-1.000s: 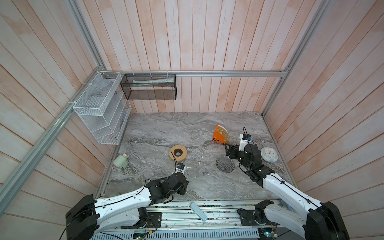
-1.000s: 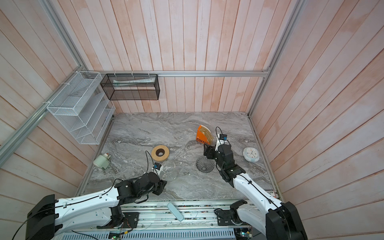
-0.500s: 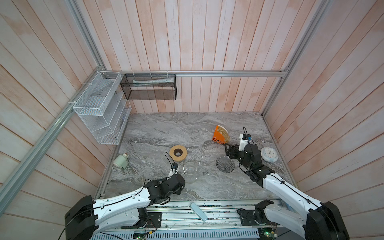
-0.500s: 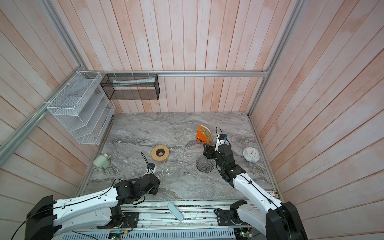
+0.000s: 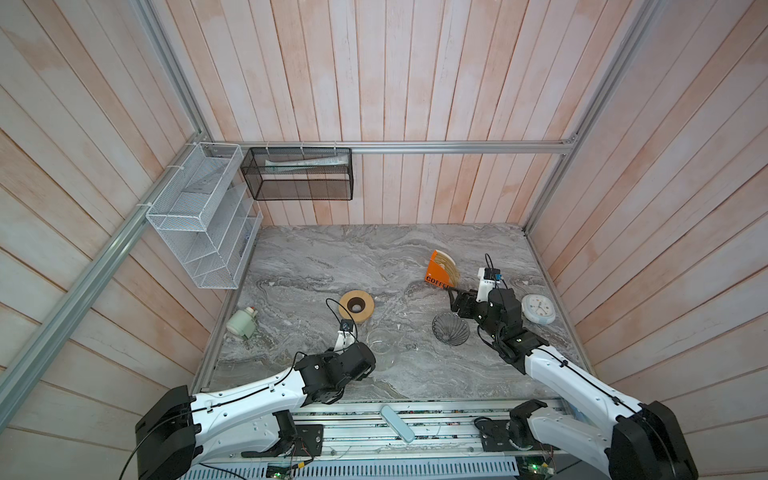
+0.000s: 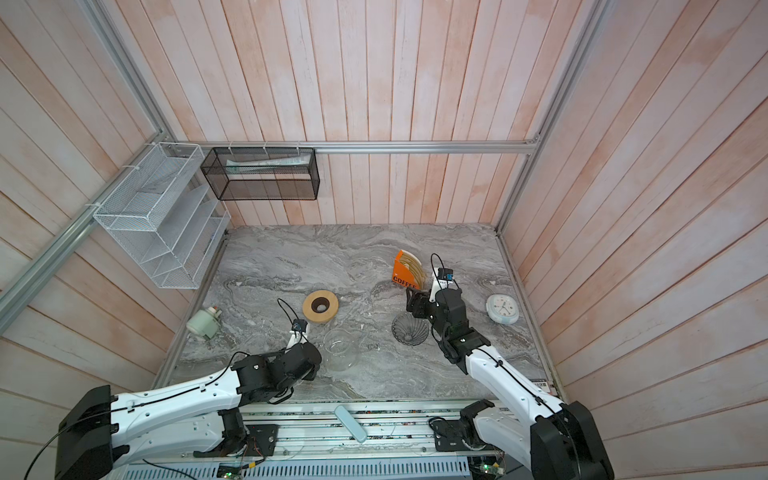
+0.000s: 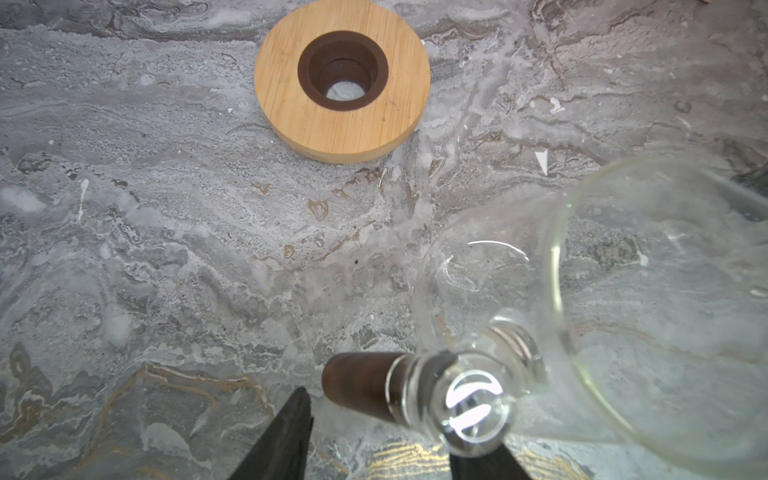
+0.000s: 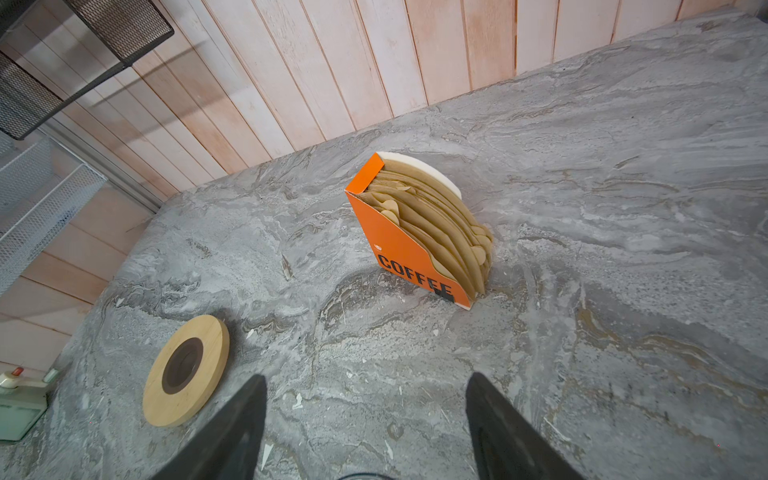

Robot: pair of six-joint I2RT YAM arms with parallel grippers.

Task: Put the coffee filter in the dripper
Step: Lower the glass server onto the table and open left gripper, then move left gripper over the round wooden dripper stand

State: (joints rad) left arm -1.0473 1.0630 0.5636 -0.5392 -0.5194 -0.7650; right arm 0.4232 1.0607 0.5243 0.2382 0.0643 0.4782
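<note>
**Filter sitting in stand, both grippers gaping**

R gripper (image 8: 365,380) is hovering over the marble table (image 5: 332,257) w/ its jaws spread wide, nothing btwn them. In the right wrist view both dark fingers (image 8: 232,432) are pointing toward the orange stand (image 8: 399,249) lettered COFFEE. The coffee filter (image 8: 432,220) is sitting in that stand w/ the rest of the tan stack, upright, edges fanning out of the open side, not yet in the dripper (image 5: 451,329).

In both top views the dripper is standing on the table, mouth facing up, just on the near side of the R gripper. It's sitting btwn the glass jug (image 5: 380,348) and the round white clock (image 5: 538,308). The stand is sitting a bit farther back, apart from it.

L gripper (image 7: 380,436) is hanging low by the jug, jaws apart. In the left wrist view the jug's dark handle (image 7: 359,384) is lying just ahead of the tips, w/ a sliver of table showing btwn it and one finger. The other finger is hiding mostly behind the glass knob (image 7: 473,411), so contact there: can't tell. The jug is standing on the table.

The wooden ring (image 7: 340,79) is lying flat beyond the jug, well apart from the dripper. A pale green container (image 5: 242,324) is lying near the table's left edge.
</note>
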